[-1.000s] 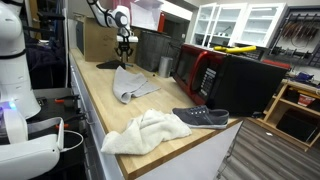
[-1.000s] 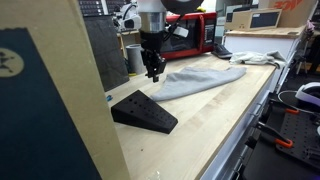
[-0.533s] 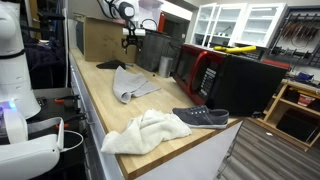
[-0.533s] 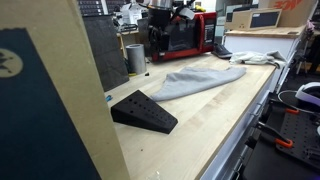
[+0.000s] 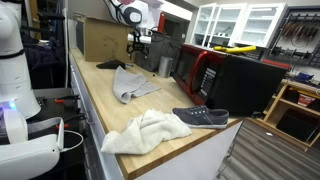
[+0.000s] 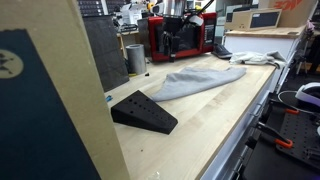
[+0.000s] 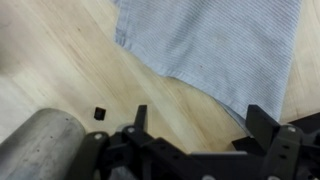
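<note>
The gripper (image 7: 200, 120) hung above the grey cloth (image 7: 215, 40) on the wooden counter (image 7: 55, 50), fingers apart and empty. A metal cup (image 7: 40, 142) stood nearby.

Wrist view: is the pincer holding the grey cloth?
No, the pincer stands open and empty, while the grey cloth lies flat on the wooden counter below it.
</note>
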{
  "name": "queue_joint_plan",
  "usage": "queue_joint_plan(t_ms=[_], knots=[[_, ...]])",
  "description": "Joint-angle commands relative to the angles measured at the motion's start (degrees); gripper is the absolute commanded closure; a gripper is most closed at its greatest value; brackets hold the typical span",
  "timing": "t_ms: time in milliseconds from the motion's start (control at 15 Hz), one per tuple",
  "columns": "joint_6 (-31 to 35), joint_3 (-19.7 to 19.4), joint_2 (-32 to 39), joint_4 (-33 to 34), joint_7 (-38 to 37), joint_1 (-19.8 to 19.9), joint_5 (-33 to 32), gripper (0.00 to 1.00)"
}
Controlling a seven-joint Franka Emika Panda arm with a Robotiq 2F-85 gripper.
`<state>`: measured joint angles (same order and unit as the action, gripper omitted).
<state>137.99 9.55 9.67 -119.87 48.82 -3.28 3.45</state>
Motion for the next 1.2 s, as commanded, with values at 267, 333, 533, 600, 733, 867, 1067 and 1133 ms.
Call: queue_joint_plan(t_ms=[267,333,533,600,733,867,1067,1133], knots=[[1.7,-0.5,1.3,0.2,-2.8,-0.7,-1.5,0.00],[4.4,-0.7,1.5,0.0,-4.4,-1.1,-2.5,0.00],[11.2,-1.6,3.4,0.8,-13.1,-1.0,-2.6,0.00],[12.9,-2.1,4.1,0.9,-16.3,-0.8,-3.4,0.00],[15.7,-3.8,5.5,1.0,-23.5,-0.9,-6.8,0.00],[16.3,-6.0,6.5,0.9,-31.0,-1.3,-11.2,0.00],[13.8,-8.0,7.3,1.2,-39.3,-1.6,-14.2,0.00],[13.6,-8.0,7.2,1.2,-40.7,-1.6,-14.1,0.00]])
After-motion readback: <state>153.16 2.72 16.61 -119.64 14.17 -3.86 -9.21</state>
